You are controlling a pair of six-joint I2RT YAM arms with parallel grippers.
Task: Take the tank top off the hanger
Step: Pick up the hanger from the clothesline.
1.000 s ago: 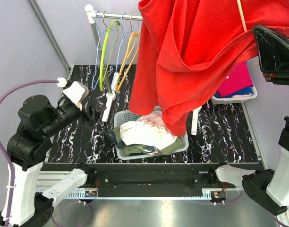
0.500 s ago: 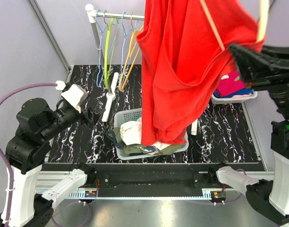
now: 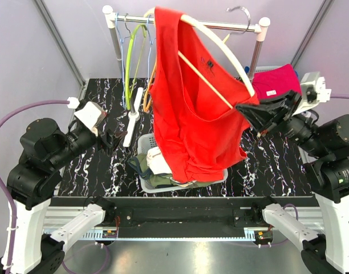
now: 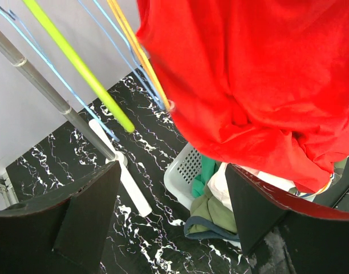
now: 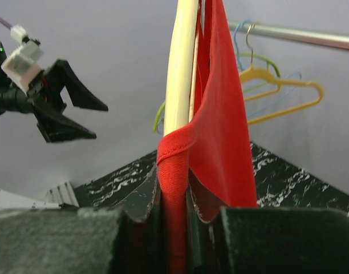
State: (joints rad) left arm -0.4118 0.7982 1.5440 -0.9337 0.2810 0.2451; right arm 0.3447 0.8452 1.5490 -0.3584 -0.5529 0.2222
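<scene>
A red tank top [image 3: 191, 131] hangs on a cream hanger [image 3: 220, 48], held tilted in the air in front of the rail. The hanger's hook [image 3: 240, 8] is free of the rail. My right gripper [image 3: 251, 111] is shut on the hanger's low end, where a red strap wraps over it. In the right wrist view the strap of the tank top [image 5: 220, 114] runs down between the jaws of the right gripper [image 5: 177, 188] beside the hanger [image 5: 180, 68]. My left gripper [image 3: 110, 140] is open and holds nothing, left of the shirt. The left wrist view shows the left gripper [image 4: 171, 211] below the tank top [image 4: 248, 74].
A grey basket [image 3: 141, 142] of clothes sits under the shirt's hem and also shows as the basket [image 4: 180, 171]. The rail [image 3: 220, 25] carries green [image 3: 132, 57], yellow [image 3: 154, 74] and blue hangers. Its white foot [image 3: 132, 123] lies on the table. Folded pink clothes [image 3: 274, 80] lie back right.
The right arm has swung down and away from the camera, carrying the hanger and tank top toward the rail. The shirt now hangs over the basket. The left arm has barely moved.
</scene>
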